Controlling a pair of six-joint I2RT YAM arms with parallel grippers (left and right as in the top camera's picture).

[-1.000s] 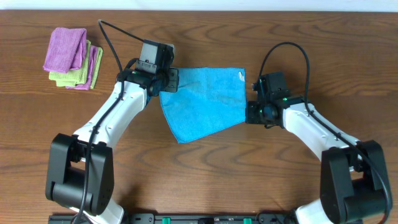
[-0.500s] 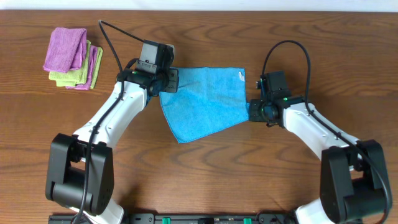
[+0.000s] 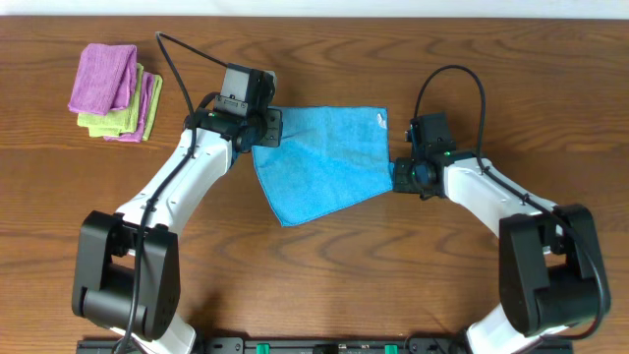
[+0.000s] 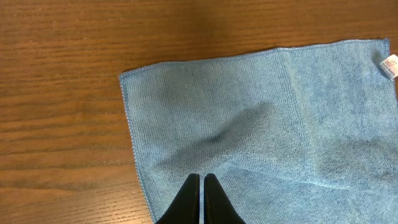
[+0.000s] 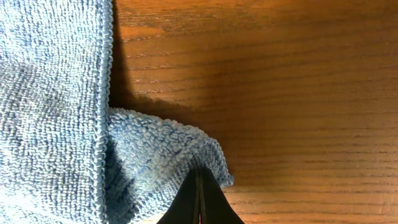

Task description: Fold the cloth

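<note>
The sky-blue cloth [image 3: 324, 162] lies mid-table with its white tag [image 3: 381, 120] at the far right corner and its lower part drawn into a point toward the near side. My left gripper [image 3: 268, 129] is at its far left edge. In the left wrist view that gripper [image 4: 201, 177] is shut, with creases of the cloth [image 4: 261, 124] running into the tips, and the tag [image 4: 390, 65] lies at the right. My right gripper [image 3: 398, 175] is at the right edge. In the right wrist view it [image 5: 199, 171] is shut on a lifted corner of cloth [image 5: 161, 155].
A stack of folded cloths sits at the far left, a purple one [image 3: 101, 77] on top of a light green one [image 3: 120, 120]. Bare wooden tabletop [image 3: 472, 88] surrounds the blue cloth. Both arms reach in from the near edge.
The right wrist has shifted slightly at the cloth's right edge. The left arm and the cloth's outline look the same.
</note>
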